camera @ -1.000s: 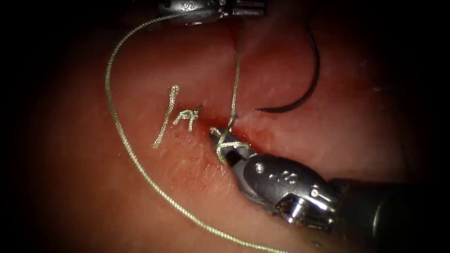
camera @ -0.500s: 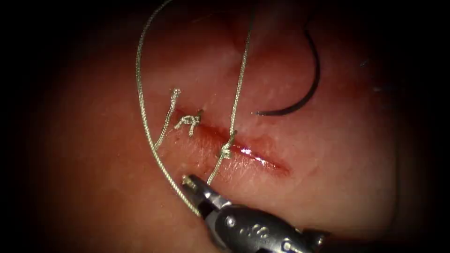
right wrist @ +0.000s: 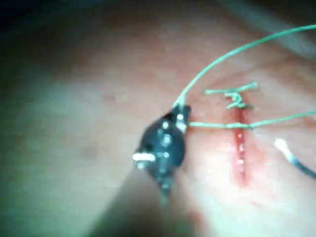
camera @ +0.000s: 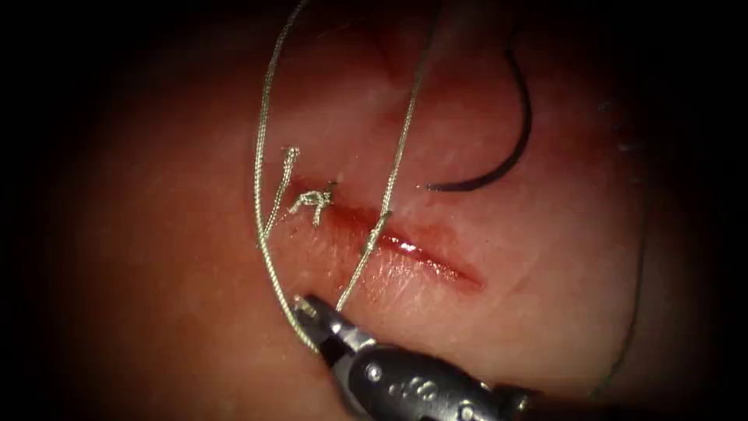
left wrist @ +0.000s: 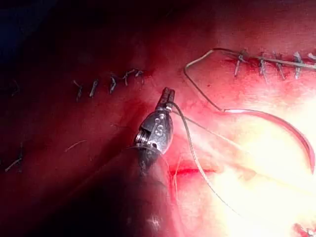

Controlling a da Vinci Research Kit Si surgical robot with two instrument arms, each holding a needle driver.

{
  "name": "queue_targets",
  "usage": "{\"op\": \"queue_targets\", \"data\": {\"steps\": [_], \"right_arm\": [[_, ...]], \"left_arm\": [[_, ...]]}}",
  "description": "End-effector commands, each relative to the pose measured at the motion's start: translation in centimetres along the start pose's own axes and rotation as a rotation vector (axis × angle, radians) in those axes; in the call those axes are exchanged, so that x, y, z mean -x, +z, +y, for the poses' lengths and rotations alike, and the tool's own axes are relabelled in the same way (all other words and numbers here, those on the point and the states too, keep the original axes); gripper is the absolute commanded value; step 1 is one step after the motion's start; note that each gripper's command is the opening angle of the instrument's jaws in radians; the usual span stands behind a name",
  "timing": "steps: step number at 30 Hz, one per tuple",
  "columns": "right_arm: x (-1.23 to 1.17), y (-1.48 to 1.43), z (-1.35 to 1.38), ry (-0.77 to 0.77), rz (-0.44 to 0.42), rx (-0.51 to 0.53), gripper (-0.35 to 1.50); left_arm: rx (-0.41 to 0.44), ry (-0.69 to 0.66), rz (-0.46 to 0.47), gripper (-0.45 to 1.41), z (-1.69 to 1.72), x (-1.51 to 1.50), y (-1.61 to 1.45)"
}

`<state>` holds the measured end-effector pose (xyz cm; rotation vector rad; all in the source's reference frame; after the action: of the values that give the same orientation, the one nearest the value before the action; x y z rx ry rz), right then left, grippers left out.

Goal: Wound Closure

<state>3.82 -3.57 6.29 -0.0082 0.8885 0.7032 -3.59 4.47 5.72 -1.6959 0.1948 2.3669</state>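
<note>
One knotted stitch (camera: 313, 199) closes the cut's (camera: 421, 253) left end, the rest still gapes, the right end effector (camera: 312, 310) is clamped on the thread (camera: 397, 156), and the needle (camera: 510, 132) lies free on the tissue (camera: 545, 257) right of the cut.

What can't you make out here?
- Endoscope view: thread strands run off the top edge; shadow hides the tail of the needle, free on tissue right of cut.
- Right pincer, shut on thread: shaft cut by bottom edge.
- Left wrist view: shadow hides left pincer's shaft; it grips thread.
</note>
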Motion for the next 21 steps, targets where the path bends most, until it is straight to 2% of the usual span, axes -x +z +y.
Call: {"op": "queue_targets", "data": {"steps": [1, 7, 16, 21], "right_arm": [[0.05, 0.08, -0.1, -0.008, -0.007, -0.017, -0.35], [0.11, 0.06, -0.26, -0.036, -0.029, -0.069, -0.35], [0.18, 0.11, -0.4, -0.076, -0.064, -0.112, -0.35], [0.13, 0.17, -0.31, -0.073, -0.073, -0.123, -0.35]], "left_arm": [[-0.004, -0.004, -0.001, -0.45, -0.06, 0.02, 0.1], [-0.018, 0.018, -0.009, -0.45, -0.05, 0.11, 0.21], [-0.024, 0.025, -0.012, -0.45, -0.1, 0.14, 0.21], [-0.011, 0.022, -0.001, -0.45, -0.01, 0.11, 0.19]]}}
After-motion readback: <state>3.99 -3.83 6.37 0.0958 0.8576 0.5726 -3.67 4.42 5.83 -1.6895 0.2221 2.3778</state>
